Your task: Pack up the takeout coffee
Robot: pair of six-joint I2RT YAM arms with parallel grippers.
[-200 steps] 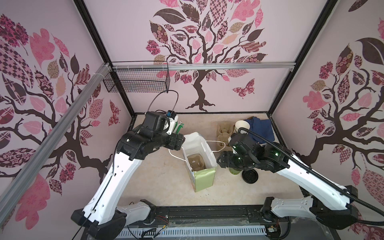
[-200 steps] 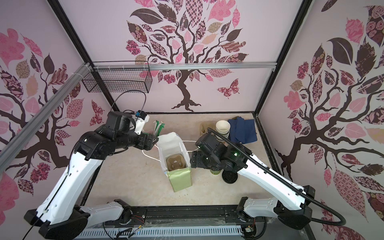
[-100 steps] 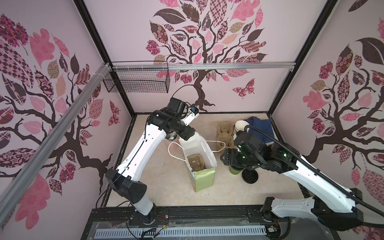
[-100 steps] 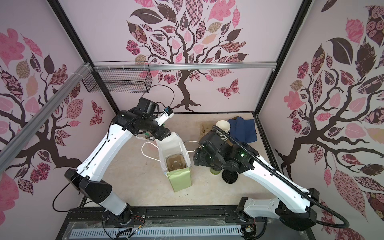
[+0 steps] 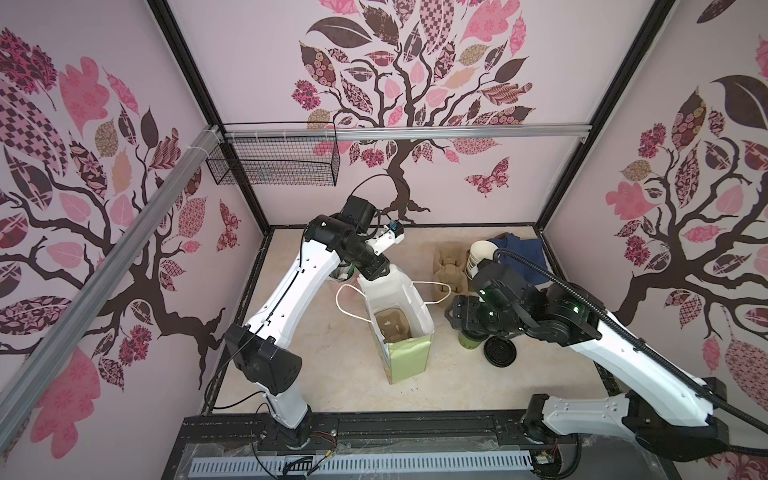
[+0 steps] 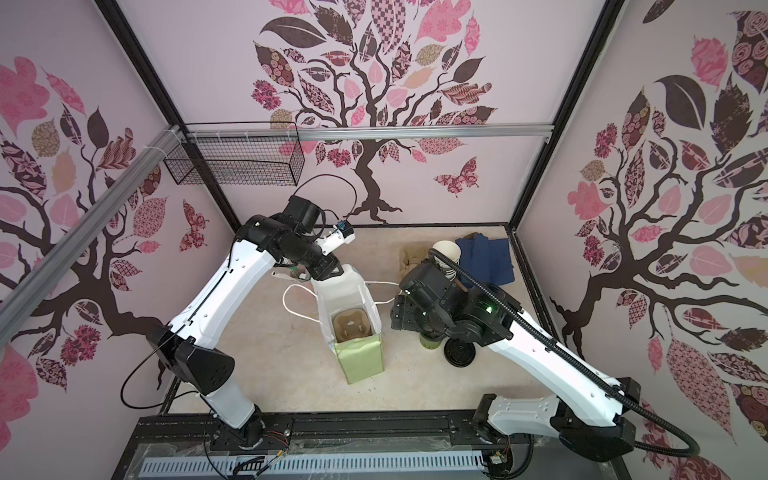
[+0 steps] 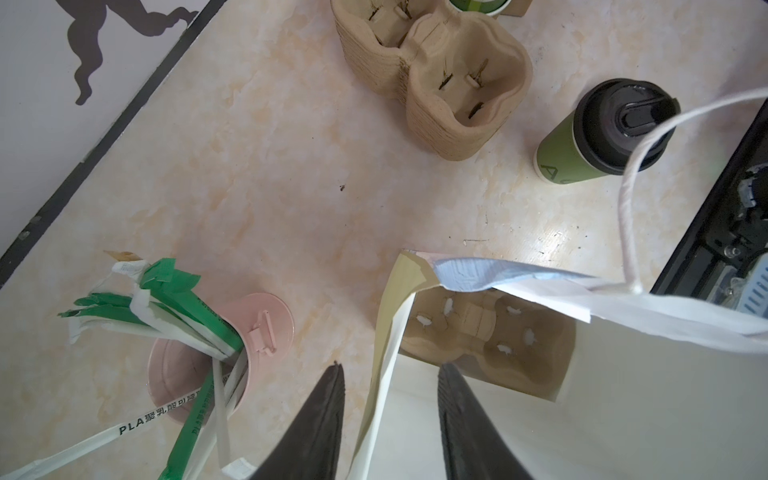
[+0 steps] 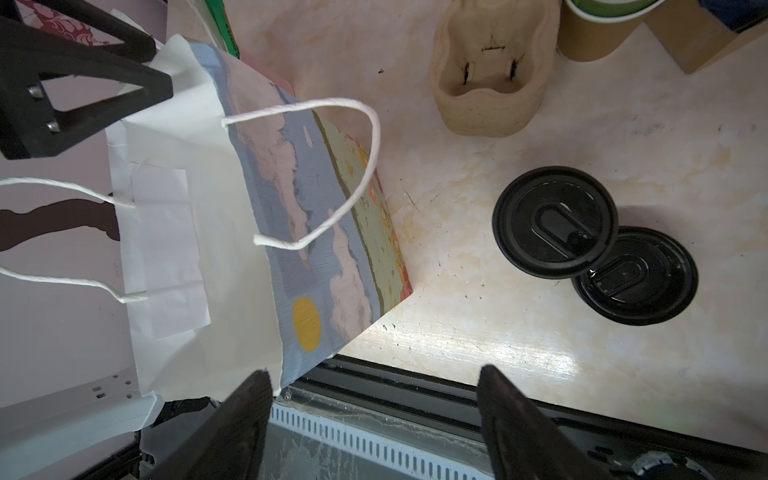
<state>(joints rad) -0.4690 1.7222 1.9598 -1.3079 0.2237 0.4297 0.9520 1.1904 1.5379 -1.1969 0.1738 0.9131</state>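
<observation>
Green paper cup with round black plastic lid (image 8: 555,222) stands upright on table (image 5: 332,370) right of tall green paper bag (image 5: 409,357), just under and ahead of my right gripper (image 8: 380,409), jaws wide, empty; right arm nearer. My left gripper (image 7: 390,415), earlier left of bag, now half-closed astride its far rim, grip unclear

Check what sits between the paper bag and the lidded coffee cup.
Nothing: bare tabletop between paper bag and lidded coffee cup, clearest in the right wrist view.
</observation>
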